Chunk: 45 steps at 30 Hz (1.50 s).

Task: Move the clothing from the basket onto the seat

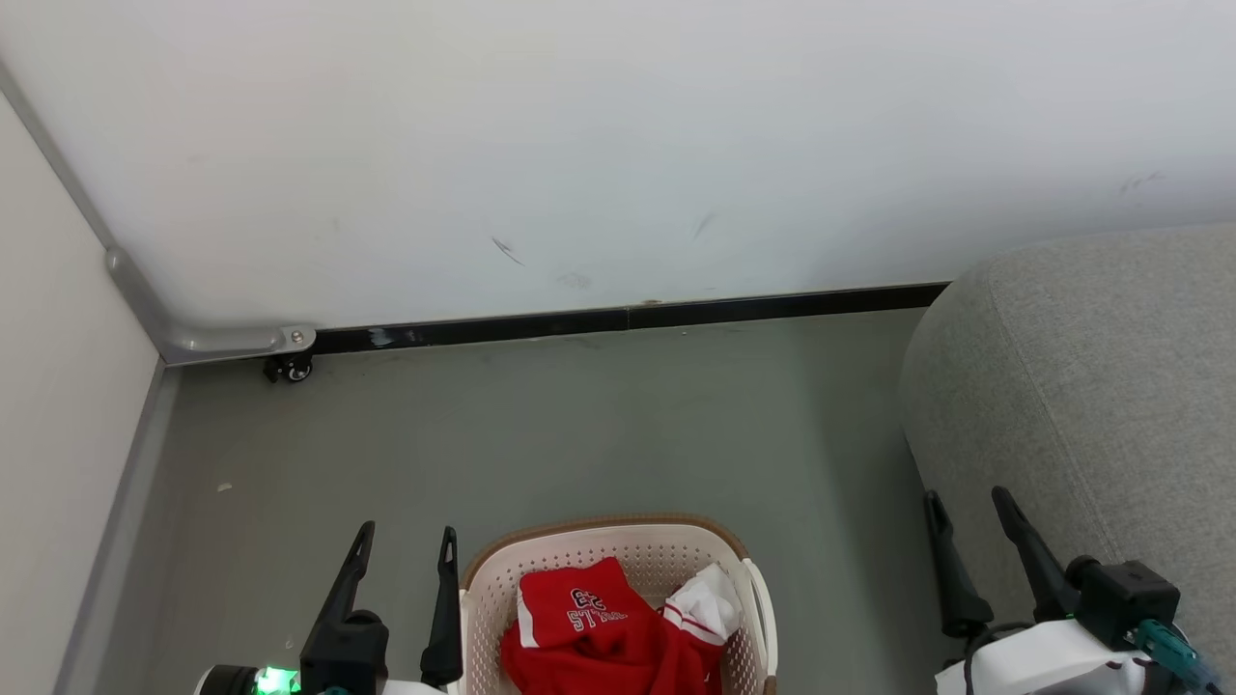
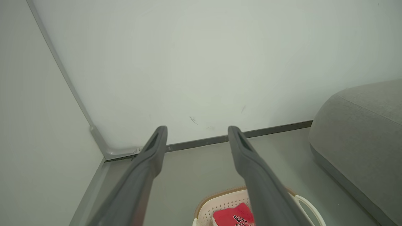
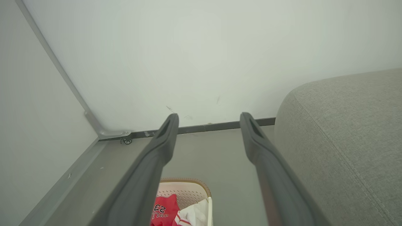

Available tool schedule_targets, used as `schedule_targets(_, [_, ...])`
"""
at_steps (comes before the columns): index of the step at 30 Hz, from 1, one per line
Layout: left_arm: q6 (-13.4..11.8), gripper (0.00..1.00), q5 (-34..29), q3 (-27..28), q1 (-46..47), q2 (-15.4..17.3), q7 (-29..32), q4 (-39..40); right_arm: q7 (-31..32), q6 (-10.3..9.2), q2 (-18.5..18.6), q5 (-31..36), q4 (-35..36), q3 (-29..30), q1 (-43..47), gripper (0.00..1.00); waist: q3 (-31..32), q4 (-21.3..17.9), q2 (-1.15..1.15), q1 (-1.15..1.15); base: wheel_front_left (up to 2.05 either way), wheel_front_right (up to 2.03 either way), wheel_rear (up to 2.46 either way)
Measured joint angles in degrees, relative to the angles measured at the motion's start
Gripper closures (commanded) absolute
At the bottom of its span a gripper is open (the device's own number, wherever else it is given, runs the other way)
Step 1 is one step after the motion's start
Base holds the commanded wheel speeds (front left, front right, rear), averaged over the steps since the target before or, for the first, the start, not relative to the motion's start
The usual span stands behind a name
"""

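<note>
Red clothing in basket, beside left gripper, apparently untouched

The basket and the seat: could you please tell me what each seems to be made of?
The basket looks like moulded cream plastic with a matt finish, judging by its even perforated wall and brown rim. The seat appears upholstered in grey woven fabric: a fine mottled weave and a stitched seam show.
</note>
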<state>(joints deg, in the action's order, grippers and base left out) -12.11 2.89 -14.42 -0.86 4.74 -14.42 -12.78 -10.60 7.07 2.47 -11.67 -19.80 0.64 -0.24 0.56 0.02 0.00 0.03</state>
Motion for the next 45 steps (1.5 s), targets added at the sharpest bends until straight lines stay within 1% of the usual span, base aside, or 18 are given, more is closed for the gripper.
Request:
schedule_targets(31, [-0.1,0.0,0.5,0.1,0.0,-0.1,0.0,-0.8,0.0,-0.01,0.0,-0.4,-0.3,-1.0,0.0,0.0,0.4,0.0,0.0,-0.01,0.0,0.0,0.0])
schedule_targets(37, [0.1,0.0,0.4,-0.1,0.1,0.4,0.0,-1.1,0.0,0.0,0.0,-0.4,-0.1,-0.9,0.0,0.0,-0.1,-0.2,0.0,-0.01,0.0,0.0,0.0])
schedule_targets(45, [1.1,0.0,-0.3,-1.1,1.7,1.2,0.0,-2.8,0.0,0.0,0.0,0.2,0.9,-0.1,0.1,0.0,-1.1,-0.5,0.0,-0.01,0.0,0.0,0.0])
